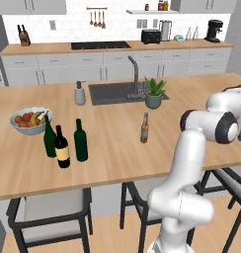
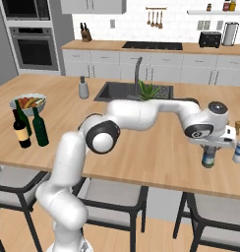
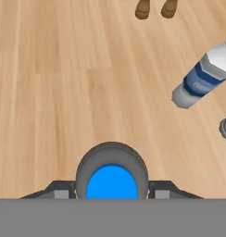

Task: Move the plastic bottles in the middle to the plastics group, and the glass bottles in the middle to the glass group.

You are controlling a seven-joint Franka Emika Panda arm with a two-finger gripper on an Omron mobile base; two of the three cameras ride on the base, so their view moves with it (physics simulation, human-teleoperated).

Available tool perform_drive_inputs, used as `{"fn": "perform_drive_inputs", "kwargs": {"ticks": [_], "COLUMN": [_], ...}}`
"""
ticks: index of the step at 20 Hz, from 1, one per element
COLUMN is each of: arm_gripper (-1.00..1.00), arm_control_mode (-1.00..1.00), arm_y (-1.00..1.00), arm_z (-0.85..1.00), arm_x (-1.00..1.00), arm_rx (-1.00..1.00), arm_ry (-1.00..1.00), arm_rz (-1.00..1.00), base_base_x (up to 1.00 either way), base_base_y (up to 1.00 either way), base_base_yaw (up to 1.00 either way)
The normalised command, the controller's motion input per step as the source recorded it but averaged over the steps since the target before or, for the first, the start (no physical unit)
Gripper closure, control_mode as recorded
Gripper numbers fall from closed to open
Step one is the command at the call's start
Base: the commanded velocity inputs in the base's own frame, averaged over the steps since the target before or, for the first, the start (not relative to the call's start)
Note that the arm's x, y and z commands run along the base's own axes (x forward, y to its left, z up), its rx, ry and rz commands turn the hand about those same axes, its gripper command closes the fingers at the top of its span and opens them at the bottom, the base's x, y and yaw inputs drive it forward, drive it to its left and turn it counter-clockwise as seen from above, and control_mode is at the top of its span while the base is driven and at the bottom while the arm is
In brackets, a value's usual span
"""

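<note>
A home kitchen: a wooden island counter [image 1: 117, 163] with a sink [image 1: 112, 92], stools beneath it, and behind the island a stovetop [image 1: 100, 45], toaster [image 1: 150, 36] and wall oven [image 2: 34, 47].

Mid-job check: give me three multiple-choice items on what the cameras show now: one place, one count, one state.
1. Where does the slim brown bottle stand?
A in the sink
B mid-island, in front of the potted plant
C on the back counter

2. How many bottles stand beside the fruit bowl?
A one
B three
C five

3. The pincer is:
A open over bare wood
B closed on the small plastic bottle
C closed on a wine bottle

Key:
1 B: it stands alone mid-counter.
2 B: two green, one red-topped.
3 B: the fingertips flank its cap in the hand view.
</note>
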Motion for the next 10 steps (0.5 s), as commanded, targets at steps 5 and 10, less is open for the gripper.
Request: {"fn": "perform_drive_inputs", "kwargs": {"ticks": [5, 10], "arm_gripper": [1.0, 1.0], "arm_control_mode": [-1.0, -1.0], "arm_y": [-0.27, -0.19], "arm_z": [0.0, -0.01], "arm_x": [0.0, 0.0], "arm_rx": [-0.04, -0.06], "arm_ry": [0.0, 0.0], "arm_rz": [-0.04, -0.05], "base_base_x": [0.0, 0.0], "base_base_y": [0.0, 0.0], "base_base_yaw": [0.0, 0.0]}}
